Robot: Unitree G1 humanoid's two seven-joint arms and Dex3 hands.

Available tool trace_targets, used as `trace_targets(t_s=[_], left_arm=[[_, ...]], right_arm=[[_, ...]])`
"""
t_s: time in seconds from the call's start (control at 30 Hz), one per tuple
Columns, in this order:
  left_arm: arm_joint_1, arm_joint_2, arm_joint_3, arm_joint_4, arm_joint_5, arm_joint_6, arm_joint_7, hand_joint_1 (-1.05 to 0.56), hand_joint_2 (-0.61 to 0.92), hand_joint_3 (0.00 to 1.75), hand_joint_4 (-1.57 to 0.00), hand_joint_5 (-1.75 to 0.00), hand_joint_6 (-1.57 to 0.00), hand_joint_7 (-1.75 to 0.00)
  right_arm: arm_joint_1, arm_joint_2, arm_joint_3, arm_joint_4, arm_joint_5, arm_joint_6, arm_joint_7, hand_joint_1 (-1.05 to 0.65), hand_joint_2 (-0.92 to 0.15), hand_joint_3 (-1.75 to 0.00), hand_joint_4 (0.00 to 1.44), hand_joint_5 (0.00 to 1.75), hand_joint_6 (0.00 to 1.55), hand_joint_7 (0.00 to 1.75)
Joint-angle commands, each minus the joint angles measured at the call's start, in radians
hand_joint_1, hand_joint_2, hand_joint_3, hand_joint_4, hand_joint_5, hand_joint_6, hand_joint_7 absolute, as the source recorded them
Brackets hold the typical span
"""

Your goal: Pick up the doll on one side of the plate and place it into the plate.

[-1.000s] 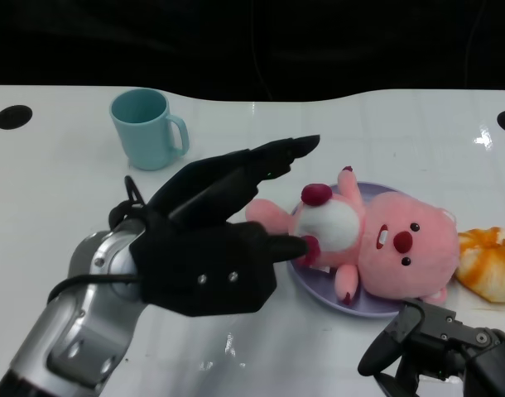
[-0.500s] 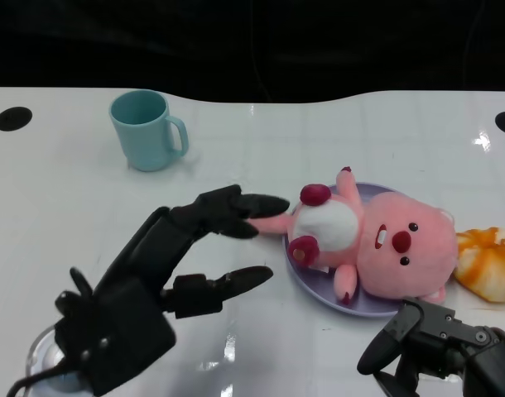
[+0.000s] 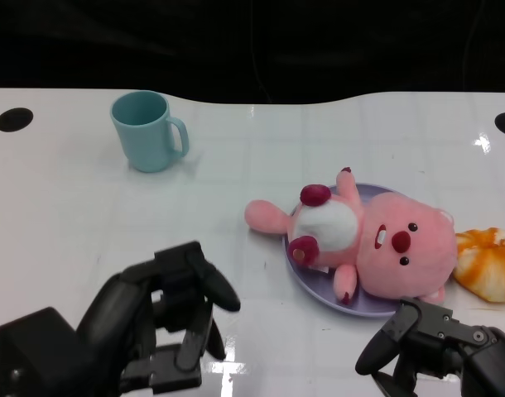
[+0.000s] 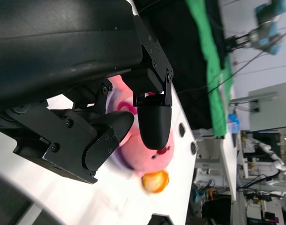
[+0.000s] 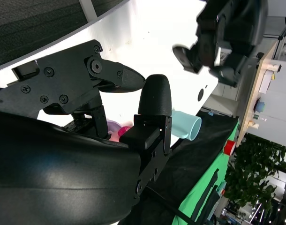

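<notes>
- On my head view I count one doll (image 3: 360, 244), one plate (image 3: 319, 285), one mug (image 3: 146, 130) and one orange-and-white thing (image 3: 489, 262).
- The pink doll lies on its back at centre right of the frame, with its body and head over the lilac plate. Its tail sticks out past the plate's left rim onto the white table (image 3: 70, 207).
- Its long axis runs roughly left to right across the picture. The head is toward the right and the feet are toward the left, with the face turned up at the camera.
- The orange-and-white thing sits at the right edge of the frame, just beside the doll's head.
- The teal mug stands upright at upper left, well apart from the plate, with its handle toward the right.
- My left hand (image 3: 153, 327) is at lower left, clear of the doll. Its fingers are curled in and they hold nothing.
- My right hand (image 3: 430, 343) is at lower right, just below the plate's edge. Its fingers are bent inward and they hold nothing.
- In the left wrist view the doll (image 4: 154, 140) shows beyond the fingertips (image 4: 152, 124), blurred.
</notes>
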Motion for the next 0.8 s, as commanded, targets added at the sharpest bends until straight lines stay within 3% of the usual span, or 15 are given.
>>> trace_targets(t_s=[0.03, 0.3, 0.8], left_arm=[[0.036, 0.03, 0.009, -0.049, -0.053, 0.086, -0.019, -0.12, 0.4, 1.45, -0.94, -1.75, -0.77, -1.7], [0.045, 0.05, 0.027, -0.043, -0.179, 0.216, -0.04, -0.13, 0.38, 1.47, -0.95, -1.75, -0.77, -1.75], [0.013, 0.077, 0.06, 0.028, -0.282, 0.237, -0.094, -0.14, 0.33, 1.55, -0.95, -1.75, -0.76, -1.73]], right_arm=[[0.003, -0.013, -0.008, -0.009, 0.005, 0.005, 0.002, -0.26, -0.77, -0.68, 0.63, 1.63, 0.57, 1.3], [0.001, -0.02, -0.021, 0.006, 0.006, -0.014, 0.007, -0.27, -0.77, -0.67, 0.64, 1.62, 0.58, 1.3], [0.026, -0.029, -0.033, -0.005, 0.017, -0.033, 0.008, -0.26, -0.76, -0.68, 0.65, 1.63, 0.58, 1.3]])
